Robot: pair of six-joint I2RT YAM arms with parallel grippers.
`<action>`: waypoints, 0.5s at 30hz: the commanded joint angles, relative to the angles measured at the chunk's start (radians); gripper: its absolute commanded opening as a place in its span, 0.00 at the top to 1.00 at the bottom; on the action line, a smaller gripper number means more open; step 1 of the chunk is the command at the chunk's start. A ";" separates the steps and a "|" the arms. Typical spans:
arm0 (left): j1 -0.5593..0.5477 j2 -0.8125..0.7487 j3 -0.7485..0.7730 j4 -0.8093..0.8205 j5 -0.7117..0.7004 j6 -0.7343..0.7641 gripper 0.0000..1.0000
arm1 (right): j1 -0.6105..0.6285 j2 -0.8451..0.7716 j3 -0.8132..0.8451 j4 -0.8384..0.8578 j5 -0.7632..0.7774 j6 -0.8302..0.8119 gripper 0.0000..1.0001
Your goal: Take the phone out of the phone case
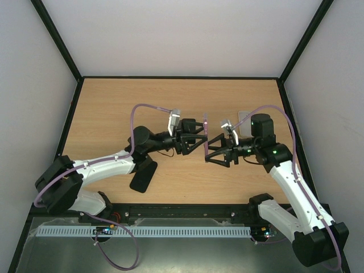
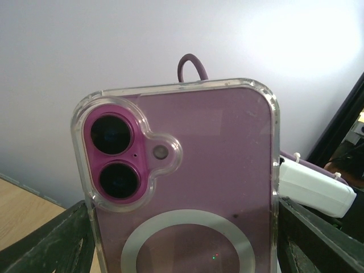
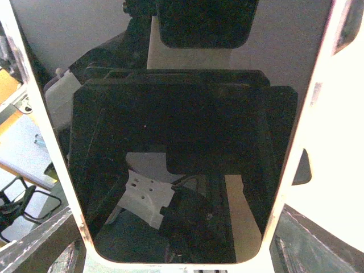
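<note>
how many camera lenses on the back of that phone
2. Upper lens sits top left on the phone, lower lens directly below it, both in the pink bump. The phone's bottom is out of frame.

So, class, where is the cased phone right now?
In the top view, the cased phone stands on edge in the air above the table's middle, held between the left gripper and the right gripper.

**RIGHT WRIST VIEW: PHONE, SCREEN SIDE**

The phone (image 3: 182,131) fills the frame, its dark screen facing the camera. The pale rim of the phone case (image 3: 300,136) borders both long edges. The right gripper (image 3: 176,250) places its fingers (image 3: 40,247) one outside each rim. Contact cannot be confirmed.
</note>
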 commanded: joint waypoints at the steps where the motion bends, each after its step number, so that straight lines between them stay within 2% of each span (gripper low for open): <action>1: -0.002 -0.021 0.035 0.022 -0.072 0.018 0.32 | 0.008 -0.023 0.001 0.051 0.060 0.014 0.42; 4: -0.001 -0.074 0.009 -0.090 -0.191 0.034 0.14 | 0.009 -0.030 0.005 0.031 0.258 -0.004 0.42; 7: -0.002 -0.118 -0.021 -0.183 -0.307 0.030 0.06 | 0.008 -0.032 -0.015 0.044 0.510 -0.007 0.42; 11: -0.007 -0.114 0.035 -0.411 -0.448 0.044 0.06 | 0.008 -0.016 -0.031 0.024 0.669 -0.052 0.46; 15: -0.007 -0.056 0.119 -0.582 -0.527 0.025 0.14 | 0.008 -0.022 -0.044 0.020 0.738 -0.061 0.47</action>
